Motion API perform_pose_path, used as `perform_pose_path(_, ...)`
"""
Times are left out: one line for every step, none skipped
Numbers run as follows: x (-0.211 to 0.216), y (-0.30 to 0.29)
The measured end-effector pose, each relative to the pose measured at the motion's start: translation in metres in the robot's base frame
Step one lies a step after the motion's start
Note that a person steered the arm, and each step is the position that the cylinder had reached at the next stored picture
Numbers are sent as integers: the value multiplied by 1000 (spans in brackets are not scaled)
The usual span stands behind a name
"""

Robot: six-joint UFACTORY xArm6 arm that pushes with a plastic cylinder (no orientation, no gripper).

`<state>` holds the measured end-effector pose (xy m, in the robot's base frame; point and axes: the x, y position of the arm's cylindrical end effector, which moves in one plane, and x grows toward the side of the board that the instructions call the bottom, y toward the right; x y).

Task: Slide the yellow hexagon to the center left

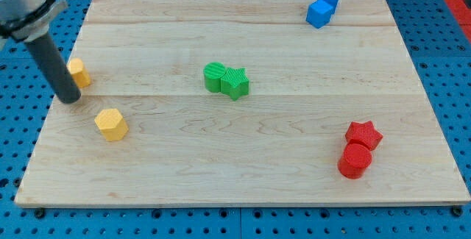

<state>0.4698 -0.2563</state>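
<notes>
A yellow hexagon [111, 124] lies on the wooden board near the view's lower left. A second yellow block [79, 72], partly hidden by the rod, sits at the board's left edge, about mid-height. My tip [70, 98] rests on the board just below and left of that second yellow block, and up and to the left of the yellow hexagon, apart from it. The dark rod slants up to the view's top left corner.
A green round block [215, 76] and a green star [236, 83] touch near the board's middle. Two blue blocks [322, 8] sit at the top right. A red star [363, 134] and a red cylinder [355, 160] sit at the lower right. The wooden board [294, 187] lies on a blue pegboard.
</notes>
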Motion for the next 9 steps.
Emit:
perform_pose_path(71,10)
perform_pose_path(108,69)
perform_pose_path(64,76)
perform_pose_path(11,53)
perform_pose_path(-26,34)
perform_pose_path(9,51)
perform_pose_path(16,85)
perform_pose_path(-32,85)
perform_pose_path(-40,84)
